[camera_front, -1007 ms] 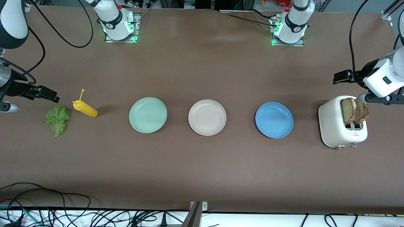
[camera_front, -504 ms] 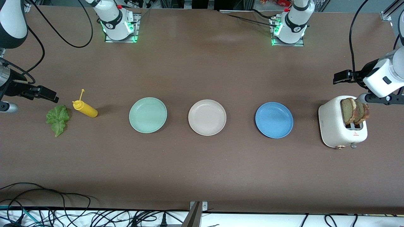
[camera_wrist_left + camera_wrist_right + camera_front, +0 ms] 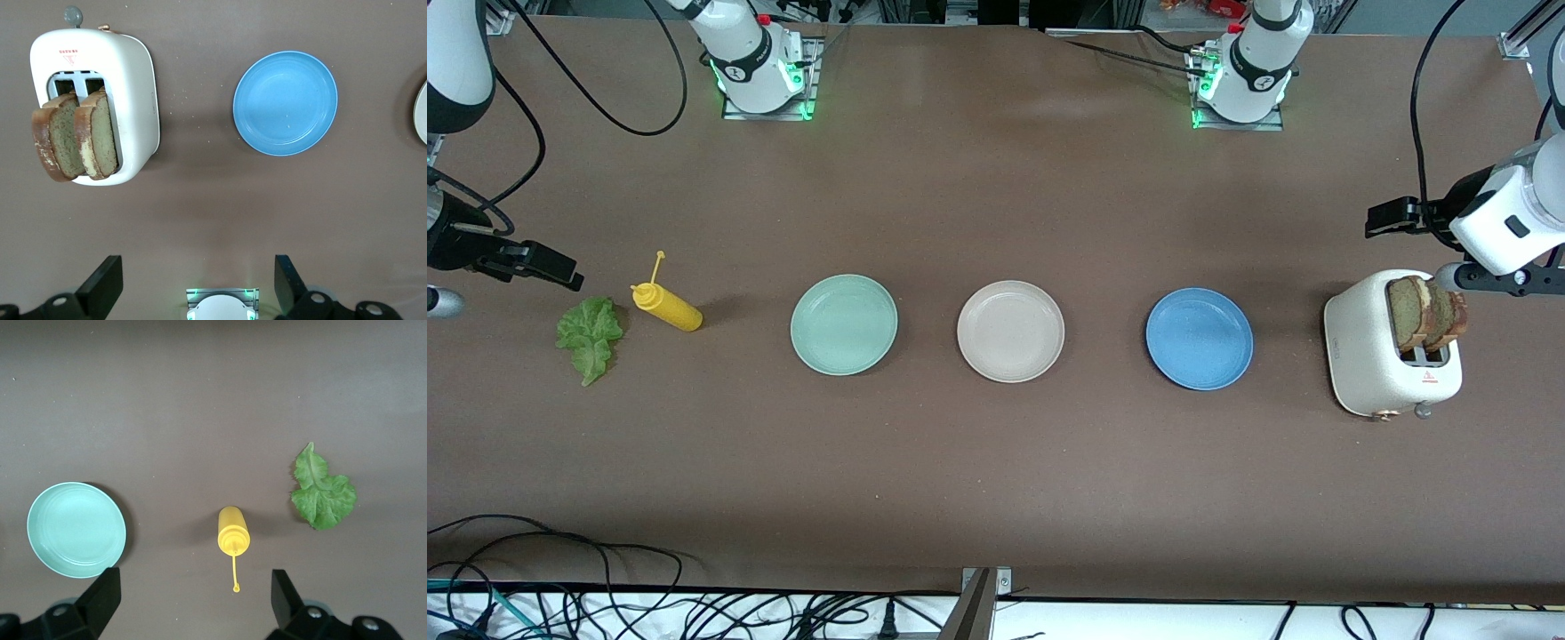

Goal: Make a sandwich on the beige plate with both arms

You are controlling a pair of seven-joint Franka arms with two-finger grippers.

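Nothing assembled yet; looks like the opening step, both arms up high w/ nothing picked. Landmark = beige plate, bare, mid-table.

Going across the front view from the right arm's end:

- Right gripper: up in the air at the table's edge, over bare table just beside the lettuce; fingers spread wide, nothing between them.
- Lettuce leaf: flat on table, well apart from beige plate, toward right arm's end.
- Yellow squeeze bottle: standing upright just beside the lettuce, between it and the plates.
- Mint-green plate: bare, next to beige plate on the right arm's side.
- Blue plate: bare, next to beige plate on the left arm's side.
- White toaster: well apart from beige plate, toward left arm's end; two bread slices stand up out of its slots.
- Left gripper: in the air over table close by the toaster; fingers wide apart, holding nothing.

Next, prob.: left arm drops onto the toaster, pinches one slice by its top edge, pulls straight up so it clears the slot, carries it past the blue plate to the beige plate. Right arm then needs a low pinch on the thin, floppy leaf w/o bumping the bottle.
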